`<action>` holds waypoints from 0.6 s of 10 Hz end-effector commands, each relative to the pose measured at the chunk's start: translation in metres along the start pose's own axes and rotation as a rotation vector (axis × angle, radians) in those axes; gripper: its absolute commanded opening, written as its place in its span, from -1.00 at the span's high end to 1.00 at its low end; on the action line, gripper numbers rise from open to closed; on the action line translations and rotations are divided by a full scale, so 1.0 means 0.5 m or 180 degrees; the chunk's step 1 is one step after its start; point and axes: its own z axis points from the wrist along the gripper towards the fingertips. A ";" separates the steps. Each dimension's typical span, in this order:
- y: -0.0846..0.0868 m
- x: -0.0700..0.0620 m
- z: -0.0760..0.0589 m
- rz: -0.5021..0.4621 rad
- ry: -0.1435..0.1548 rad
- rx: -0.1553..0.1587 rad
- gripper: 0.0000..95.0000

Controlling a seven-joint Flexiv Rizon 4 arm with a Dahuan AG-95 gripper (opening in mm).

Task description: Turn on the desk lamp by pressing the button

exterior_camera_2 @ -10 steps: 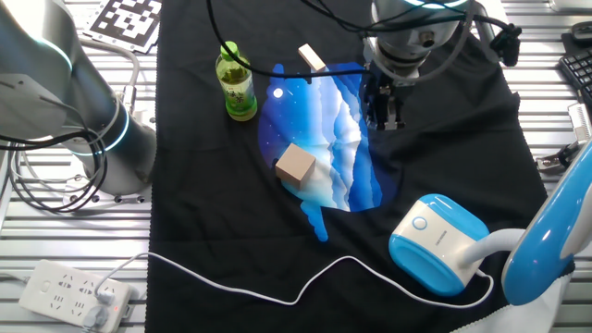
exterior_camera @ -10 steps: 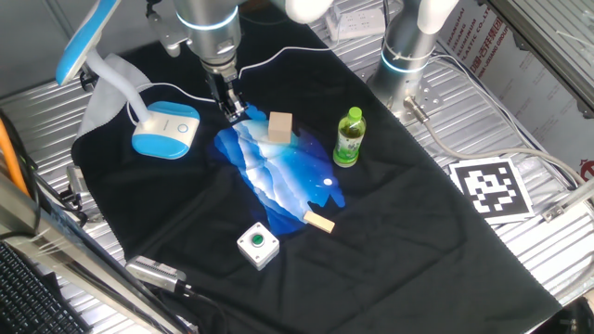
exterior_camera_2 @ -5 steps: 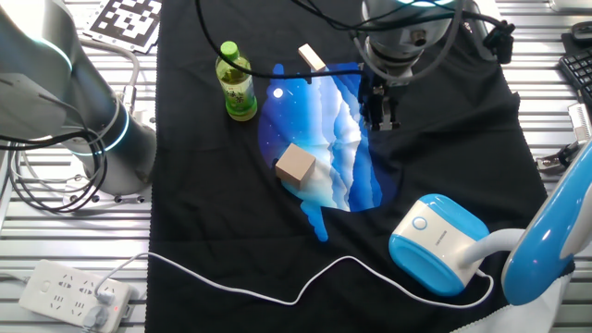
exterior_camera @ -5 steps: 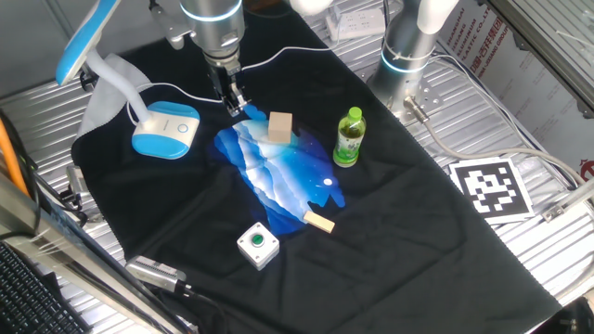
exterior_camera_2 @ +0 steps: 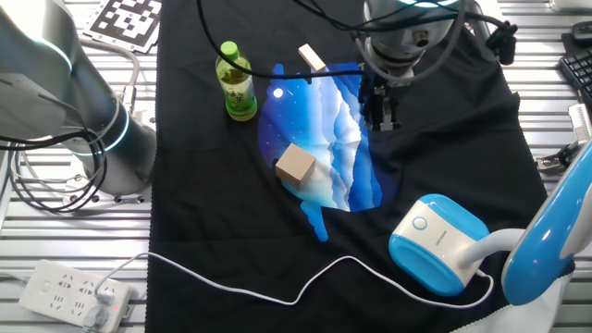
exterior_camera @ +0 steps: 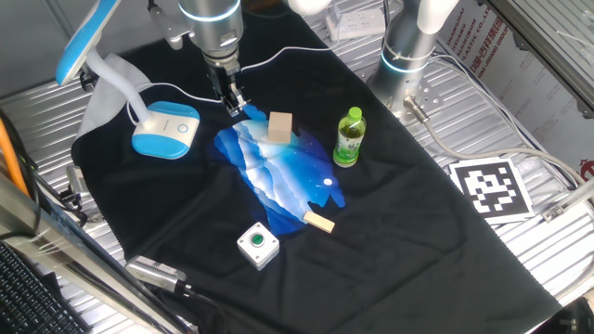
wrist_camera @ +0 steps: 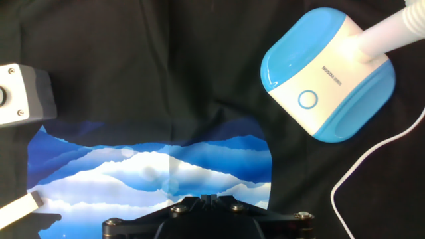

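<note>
At the near edge of the table in one fixed view, a white box with a green round button (exterior_camera: pixel 257 244) was recorded on the black cloth (exterior_camera: pixel 390 241), with a small pale block (exterior_camera: pixel 319 222) just beyond it at the tip of a blue-and-white mountain print (exterior_camera: pixel 278 172). Further back on that print a tan wooden cube (exterior_camera: pixel 280 127) was noted, and to its right, on the black cloth just off the print, a green bottle (exterior_camera: pixel 348 136) stood upright. The gripper (exterior_camera: pixel 234 100) was found suspended above the far-left edge of the print, beside the cube and apart from it; its fingers were closed with nothing between them, and in the hand view only the gripper's black body was visible at the bottom edge. To the left of the gripper, near but not touched, the desk lamp (exterior_camera: pixel 165 129) was observed resting on the cloth on its blue-and-white oval base, with the white neck curving up to the long blue head at the upper left. The button (wrist_camera: pixel 307 99) was identified in the hand view as a small ring on the white centre of the base, up and to the right of the gripper. A white cable (exterior_camera_2: pixel 277 287) was traced across the cloth from the lamp. Beyond the cloth, a printed marker board (exterior_camera: pixel 490 186) lay on the metal table (exterior_camera: pixel 520 102).
</note>
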 end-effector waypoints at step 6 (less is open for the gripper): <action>-0.001 0.001 -0.002 -0.0111 0.0072 0.0019 1.00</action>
